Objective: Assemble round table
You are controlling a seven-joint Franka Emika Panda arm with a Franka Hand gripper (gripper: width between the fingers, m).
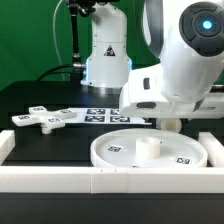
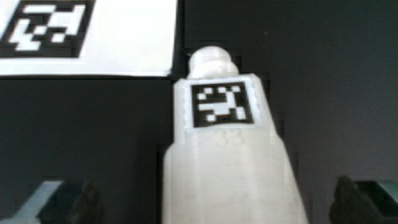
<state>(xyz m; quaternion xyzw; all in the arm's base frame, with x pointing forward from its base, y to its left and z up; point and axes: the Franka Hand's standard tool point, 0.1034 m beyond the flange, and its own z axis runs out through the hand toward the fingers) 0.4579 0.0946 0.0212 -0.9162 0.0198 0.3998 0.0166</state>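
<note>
The wide rimmed round disc (image 1: 140, 152) lies at the front of the black table, with a short raised stub (image 1: 148, 146) at its centre. The cross-shaped piece (image 1: 45, 119) lies flat at the exterior view's left. My gripper (image 1: 172, 124) is low behind the disc's far rim, mostly hidden by the arm. In the wrist view the white tagged post (image 2: 221, 120) with a narrow tip lies between my fingers (image 2: 64, 200). My gripper (image 2: 214, 205) is open, with a dark gap on each side of the post. The post partly shows in the exterior view.
The marker board (image 1: 105, 115) lies behind the disc, and its corner shows in the wrist view (image 2: 71, 35) just past the post's tip. The white border rail (image 1: 90, 182) runs along the front and down the exterior view's left. The robot base stands at the back.
</note>
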